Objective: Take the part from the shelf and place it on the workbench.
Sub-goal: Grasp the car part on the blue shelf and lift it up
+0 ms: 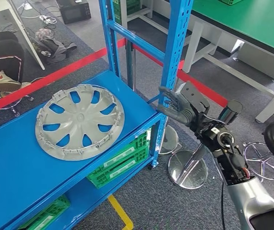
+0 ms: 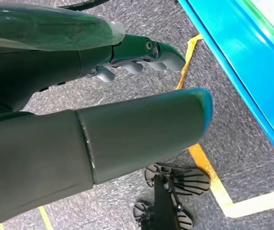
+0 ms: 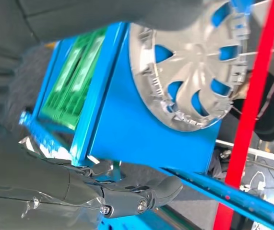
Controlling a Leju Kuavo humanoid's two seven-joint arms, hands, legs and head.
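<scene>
Hubcap [image 1: 79, 121] lies flat on blue shelf [image 1: 16, 167], inner side up; right hand [image 1: 178, 106] fingers spread, empty.

silver-grey wheel cover [image 1: 79, 121], spoked, blue showing through slots | blue shelf [image 1: 16, 163] | green crates [image 1: 122, 160] below | red tape [image 1: 66, 71] beyond | grey carpet [image 1: 157, 201], yellow lines [image 1: 121, 213]

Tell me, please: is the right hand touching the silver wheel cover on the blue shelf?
Apart. In the head view the right hand hangs beside the shelf post, and bare blue shelf lies between it and the wheel cover.
</scene>
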